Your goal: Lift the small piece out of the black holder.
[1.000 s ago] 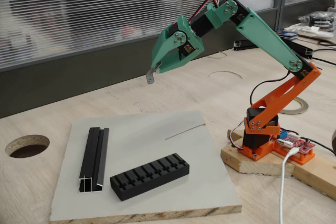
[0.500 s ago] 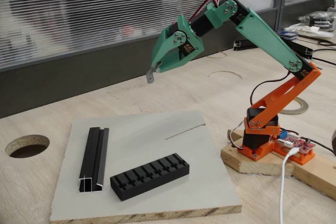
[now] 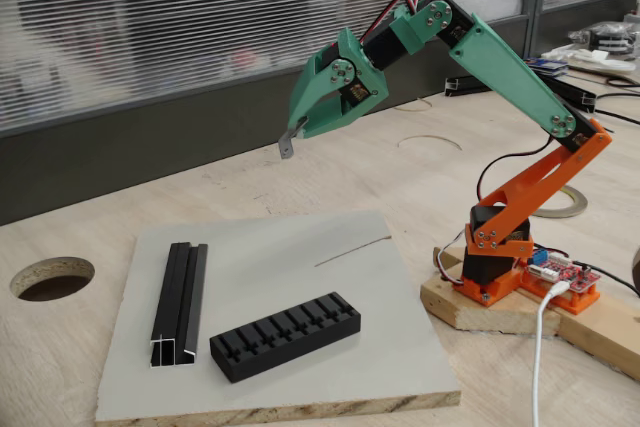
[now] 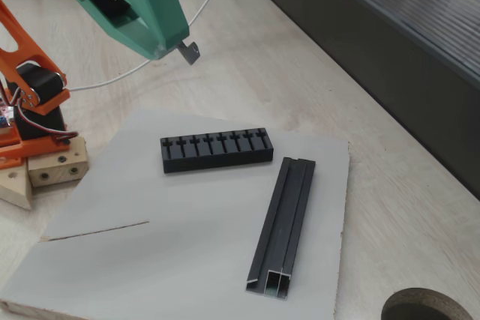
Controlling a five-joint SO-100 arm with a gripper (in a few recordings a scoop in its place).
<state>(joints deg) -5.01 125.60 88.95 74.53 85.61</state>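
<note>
Fixed views, both, read from left to right. On the grey board lies a black channel rail with silvery ends, then the black holder, flat on the board and just beside the rail without touching it; I cannot tell whether any of its slots are occupied. Further right, a thin grey line marks the board.

My gripper hangs high above the board, well apart from the holder. The small piece is pinched at my fingertips, its free end pointing down.

Assessment: the piece looks light, thin, stiff and smooth, hence liable to slip or pivot. My hold sits at its upper end only; a firmer, squarer pinch across the flat faces would be safer.
</note>
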